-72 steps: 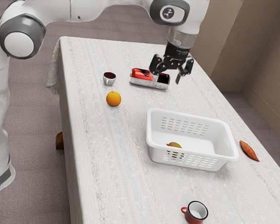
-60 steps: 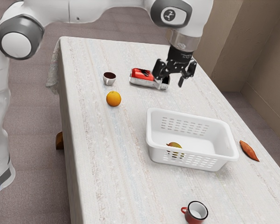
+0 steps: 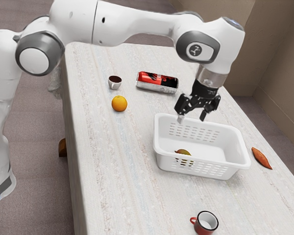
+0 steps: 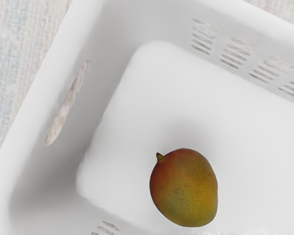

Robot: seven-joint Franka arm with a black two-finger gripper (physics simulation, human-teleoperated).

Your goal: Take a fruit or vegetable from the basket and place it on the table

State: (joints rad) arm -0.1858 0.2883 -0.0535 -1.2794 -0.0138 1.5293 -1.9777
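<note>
Gripper spread wide over white basket | mango inside | pale striped tablecloth | tan wall | mauve-grey floor

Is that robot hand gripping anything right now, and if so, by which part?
Nothing is held: the gripper is open, with nothing between its fingers, and the mango lies in the basket.

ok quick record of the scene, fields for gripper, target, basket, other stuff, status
gripper: open, empty, above the basket
gripper location: exterior view
target: mango, reddish to yellow-green, stem attached
target place: on the basket floor
basket: white plastic, slotted walls
outside basket: orange, can, small cup, red mug, tapered orange-brown item
status: mango not yet picked up
</note>
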